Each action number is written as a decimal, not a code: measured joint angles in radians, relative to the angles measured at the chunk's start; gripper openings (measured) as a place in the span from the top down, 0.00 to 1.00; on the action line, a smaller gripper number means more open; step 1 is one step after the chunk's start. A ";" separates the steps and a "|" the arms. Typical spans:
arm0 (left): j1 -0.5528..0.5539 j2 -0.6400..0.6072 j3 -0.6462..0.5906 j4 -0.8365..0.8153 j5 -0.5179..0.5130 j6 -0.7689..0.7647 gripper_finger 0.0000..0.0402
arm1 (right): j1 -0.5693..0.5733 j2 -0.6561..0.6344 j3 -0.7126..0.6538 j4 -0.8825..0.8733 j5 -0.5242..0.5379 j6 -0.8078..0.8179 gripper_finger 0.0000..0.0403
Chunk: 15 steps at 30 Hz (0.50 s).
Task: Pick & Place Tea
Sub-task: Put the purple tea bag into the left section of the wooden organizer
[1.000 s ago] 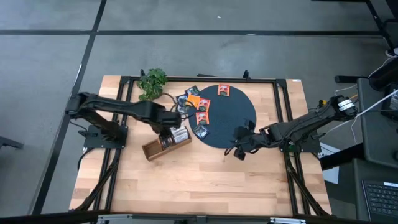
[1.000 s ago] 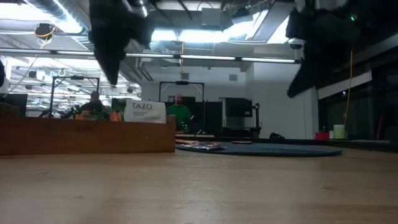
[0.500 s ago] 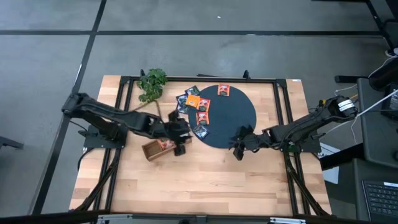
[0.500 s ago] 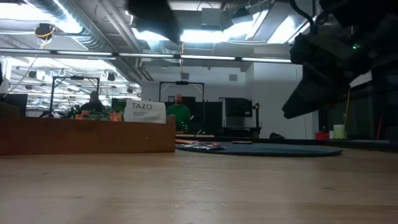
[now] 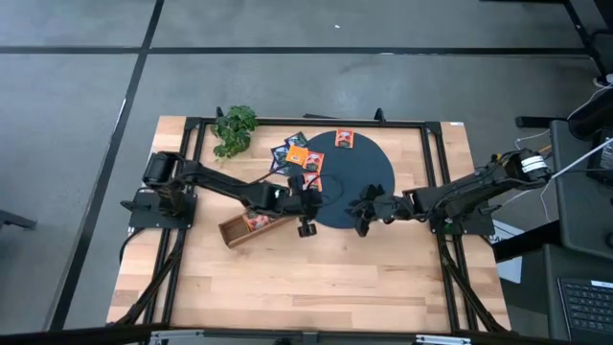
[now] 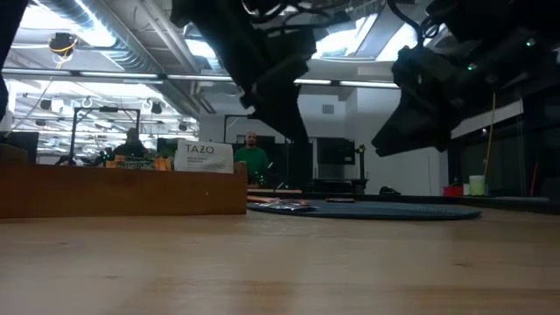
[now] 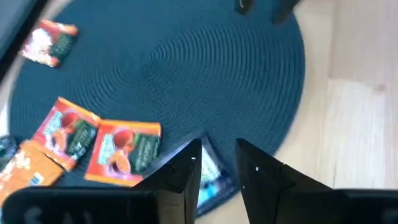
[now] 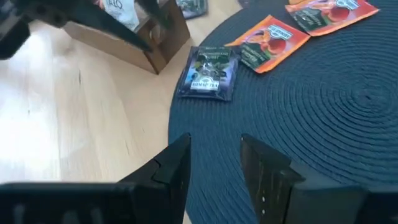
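since the earlier frame your left gripper (image 5: 306, 206) has moved from the wooden tray (image 5: 251, 224) to the edge of the dark mat (image 5: 369, 172). its jaws stand apart above a dark blue tea sachet (image 8: 208, 70), nothing held. your right gripper (image 5: 362, 209) has come nearer, jaws apart and empty. other sachets (image 7: 123, 151) lie on the mat, and some stand in the tray.

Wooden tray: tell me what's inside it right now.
The wooden tray holds sachets standing on edge: a white one printed TAZO and orange ones beside it. The left arm crosses one end from above, and the near wall hides the sachets' lower parts.
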 joint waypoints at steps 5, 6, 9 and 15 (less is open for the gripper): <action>0.023 0.007 0.010 -0.025 0.000 0.007 0.80 | -0.026 0.076 0.001 0.095 -0.042 -0.024 0.65; 0.026 0.007 0.010 -0.036 -0.001 0.006 0.80 | -0.032 0.092 0.001 0.109 -0.051 -0.024 0.65; 0.035 0.022 0.011 -0.073 -0.015 -0.019 0.83 | -0.049 0.142 0.001 0.171 -0.076 -0.025 0.65; 0.071 0.103 0.009 -0.100 0.016 -0.046 0.89 | -0.075 0.202 0.030 0.204 -0.108 -0.040 0.65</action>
